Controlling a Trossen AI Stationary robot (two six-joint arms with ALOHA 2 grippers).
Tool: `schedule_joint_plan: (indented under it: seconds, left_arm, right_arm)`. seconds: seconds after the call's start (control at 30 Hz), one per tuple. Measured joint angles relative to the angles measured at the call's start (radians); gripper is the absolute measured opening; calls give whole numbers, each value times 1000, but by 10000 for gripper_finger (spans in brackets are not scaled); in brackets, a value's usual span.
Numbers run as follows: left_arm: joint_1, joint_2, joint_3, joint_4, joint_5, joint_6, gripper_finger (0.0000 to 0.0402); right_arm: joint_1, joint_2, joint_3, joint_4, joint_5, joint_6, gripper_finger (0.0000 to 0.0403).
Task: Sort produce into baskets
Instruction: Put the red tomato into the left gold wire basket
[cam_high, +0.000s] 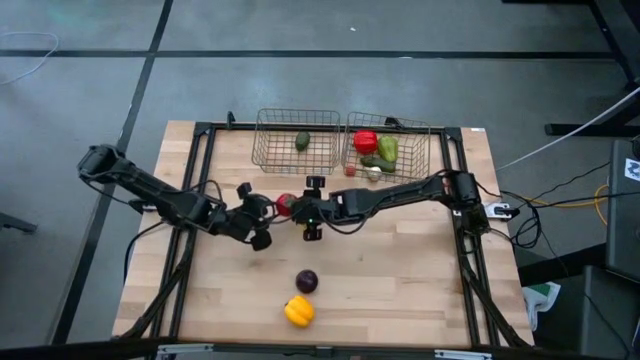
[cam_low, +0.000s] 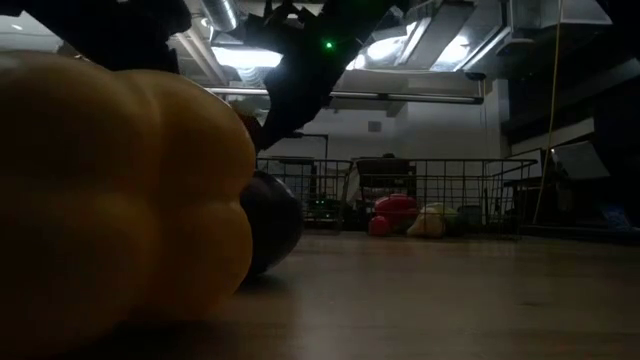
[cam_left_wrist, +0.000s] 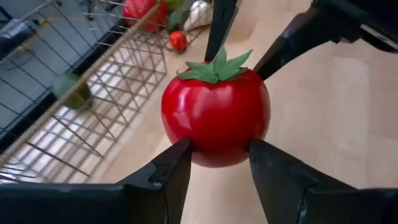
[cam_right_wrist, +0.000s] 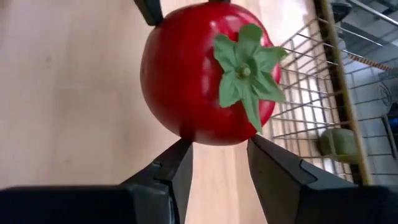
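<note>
Tomato (cam_left_wrist: 216, 115) is held above mid-table just near of the two wire baskets (cam_high: 296, 152), pinched from both sides: the left gripper (cam_left_wrist: 217, 163) is clamped on it, and the right gripper (cam_right_wrist: 219, 158) also grips its opposite side. A handover, I judge; one arm should let go cleanly before the other carries it. Yellow pepper (cam_high: 298, 312) and purple ball (cam_high: 307, 281) wait nearer.
</note>
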Motion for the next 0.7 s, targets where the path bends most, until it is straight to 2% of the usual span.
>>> schedule_joint_plan:
  seconds: [0.53,0.7]
  left_arm:
    - [196,-20,-1,10,12,163,159]
    - [254,-20,-2,89,12,256,159]
  right_arm:
    - [-106,-12,1,28,2,-29,152]
    - [-138,-12,2,34,1,-50,152]
